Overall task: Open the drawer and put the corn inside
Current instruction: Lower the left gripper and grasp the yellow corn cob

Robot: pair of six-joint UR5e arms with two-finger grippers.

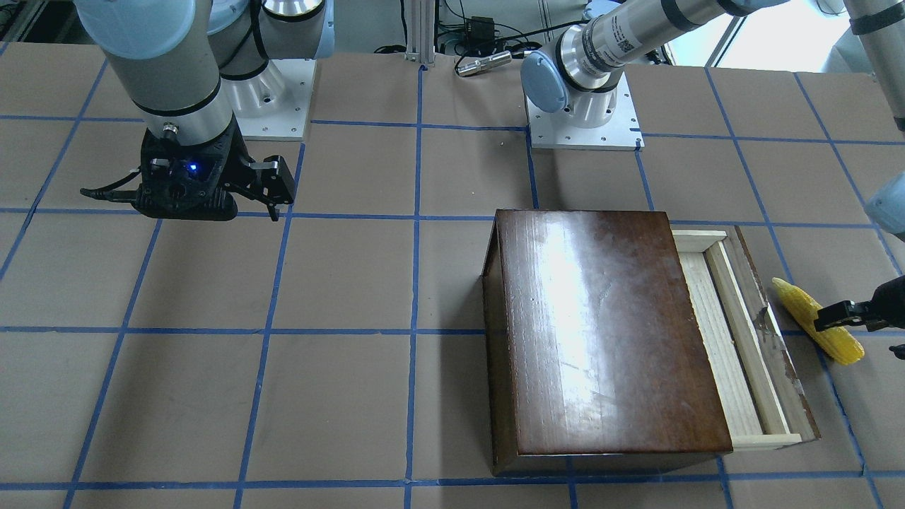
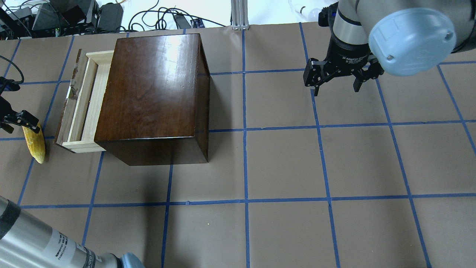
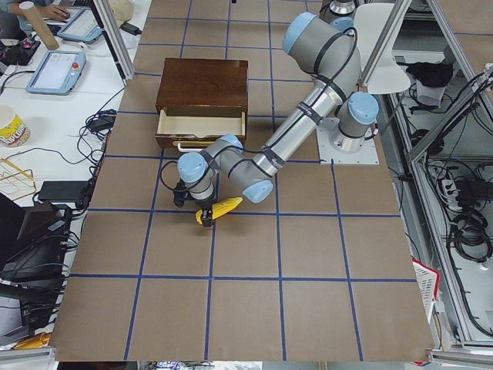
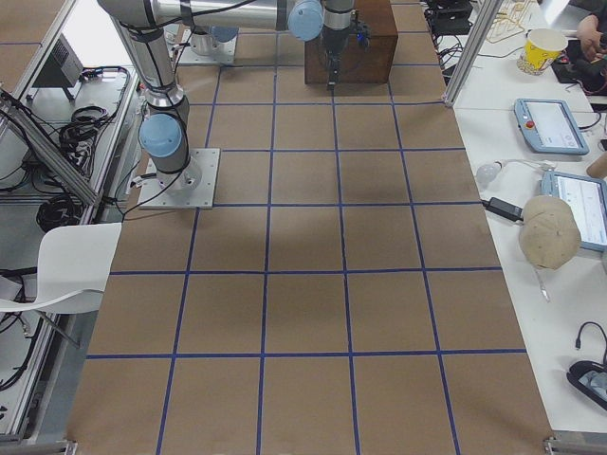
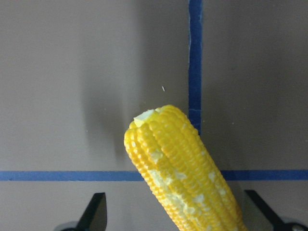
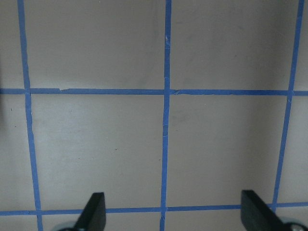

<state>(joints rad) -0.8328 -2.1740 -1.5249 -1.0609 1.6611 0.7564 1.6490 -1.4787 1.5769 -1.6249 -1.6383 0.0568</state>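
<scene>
The drawer of pale wood is pulled partway out of the glossy dark-brown box. It also shows in the overhead view. The yellow corn lies on the table just beyond the drawer's dark front panel, seen overhead too. My left gripper is down over the corn's thick end. In the left wrist view its fingers stand wide apart on either side of the corn; it is open. My right gripper hangs open and empty over bare table, far from the box.
The brown paper table carries a blue tape grid. The arm bases stand at the robot's side of the table. Cables and electronics lie beyond the table's far edge, behind the box.
</scene>
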